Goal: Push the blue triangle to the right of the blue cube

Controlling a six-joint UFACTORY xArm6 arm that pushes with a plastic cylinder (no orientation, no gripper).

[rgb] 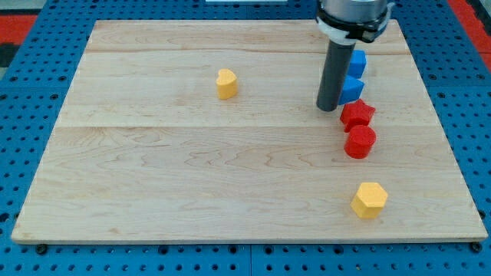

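Peeking past my tip [328, 108], blue triangle [353, 89].

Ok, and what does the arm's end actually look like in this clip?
A straight, smooth dark grey rod, round in section, ending in my tip. At the view's top it enters a wider black collar with a pale ring around its lower edge. No cables or markings show; the rest of the arm is out of frame.

The tip [328, 108] stands right of the desk's [153, 176] middle, just left of the triangle [353, 89], with the cube [357, 61] behind it.
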